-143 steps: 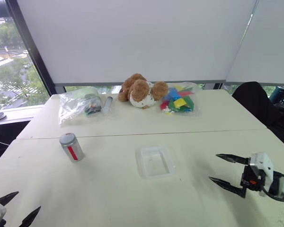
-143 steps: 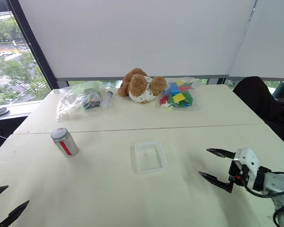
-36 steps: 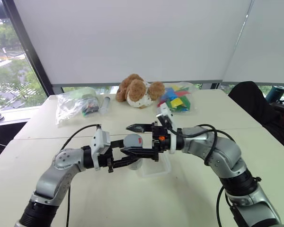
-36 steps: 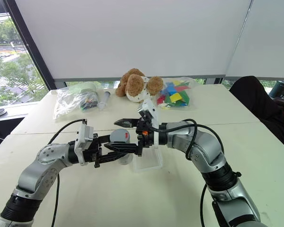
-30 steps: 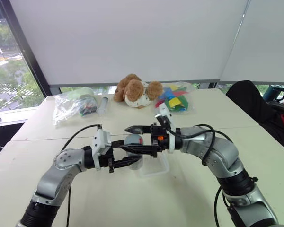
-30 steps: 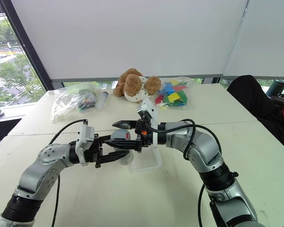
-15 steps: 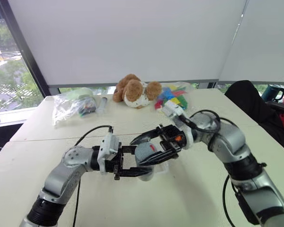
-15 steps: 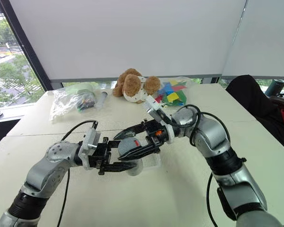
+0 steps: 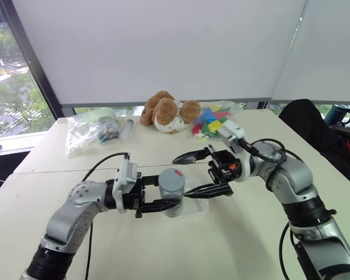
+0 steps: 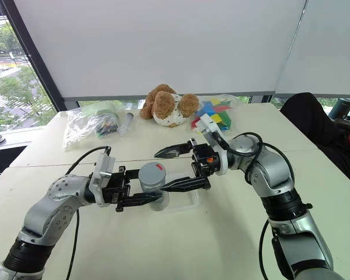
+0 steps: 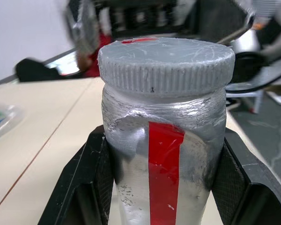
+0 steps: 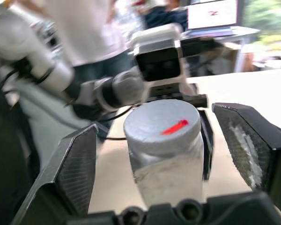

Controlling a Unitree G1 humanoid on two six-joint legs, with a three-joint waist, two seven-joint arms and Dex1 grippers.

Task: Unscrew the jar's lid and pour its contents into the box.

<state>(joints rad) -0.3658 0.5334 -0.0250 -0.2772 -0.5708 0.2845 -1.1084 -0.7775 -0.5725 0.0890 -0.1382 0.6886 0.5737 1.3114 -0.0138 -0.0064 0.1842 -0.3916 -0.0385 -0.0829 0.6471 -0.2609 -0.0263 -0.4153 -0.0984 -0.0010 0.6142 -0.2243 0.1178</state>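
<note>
A: Where is the small silver-grey metal jar (image 9: 171,195) with the red stripe down its side?

B: Just left of the middle of the head views, upright and lifted above the cream table (image 9: 58,169). The left gripper (image 9: 158,201) reaches in from the left and its two black fingers (image 11: 96,176) are clamped on the jar's body, one on each side, below the cap.

A: And the round ribbed grey screw lid (image 9: 171,175) with the small red mark?

B: On the jar, closed. The red mark sits on its top face, toward the far edge.

A: What is the right gripper (image 10: 176,168) doing?

B: It comes in from the right of the frame, pointing left at the jar, with its fingers spread wide. One black finger (image 10: 172,151) is above and behind the lid, the other (image 10: 184,184) lies low beside the jar's body. It grasps nothing; whether the lower tip touches the jar I cannot tell.

A: The shallow clear plastic box (image 10: 193,195)?

B: On the table at the centre, mostly hidden behind the jar and the right gripper's lower finger. The visible part of its inside looks empty.

A: What lies at the far edge of the table?

B: In the upper middle, a brown and white plush dog (image 9: 167,112). To its left, a slim clear tube (image 9: 127,128) and a clear bag (image 9: 87,129) of small items; to its right, a clear bag of coloured pieces (image 9: 213,119).
</note>
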